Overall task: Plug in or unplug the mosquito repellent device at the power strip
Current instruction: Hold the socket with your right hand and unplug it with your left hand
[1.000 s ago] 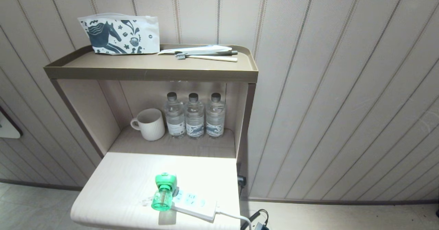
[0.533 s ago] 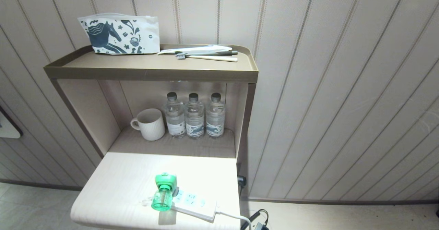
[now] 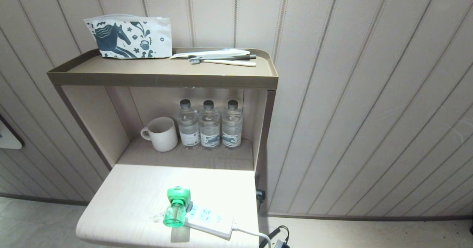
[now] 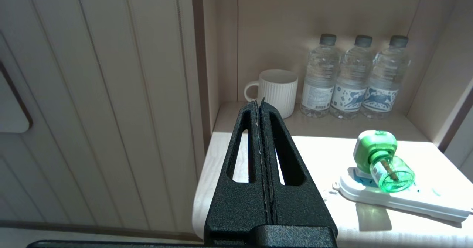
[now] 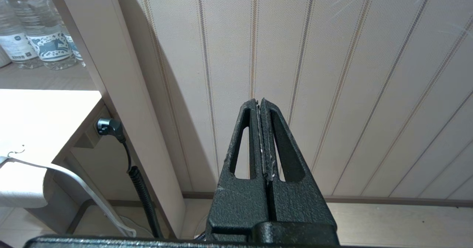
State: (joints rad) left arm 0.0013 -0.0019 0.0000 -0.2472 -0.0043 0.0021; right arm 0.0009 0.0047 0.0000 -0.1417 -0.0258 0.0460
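Head view: neither arm appears. The mosquito repellent device sits plugged into the near-left end of the power strip, its green bottle tilted outward toward the camera; the strip lies at the front right of the pale pull-out table, with its white cord running off the right edge. In the recess behind stand a white mug and three water bottles in a row, the mug to their left. The top shelf carries a printed pouch and toothbrushes. Left wrist view: the left gripper is pressed fully closed with nothing between its fingers, held off the table's left front corner, well apart from the device and the strip; mug and bottles stand beyond. Right wrist view: the right gripper is likewise clenched and empty, facing the striped wall panel to the right of the furniture; a black plug with its cable sits in the cabinet's side, and the white cord hangs from the table edge.
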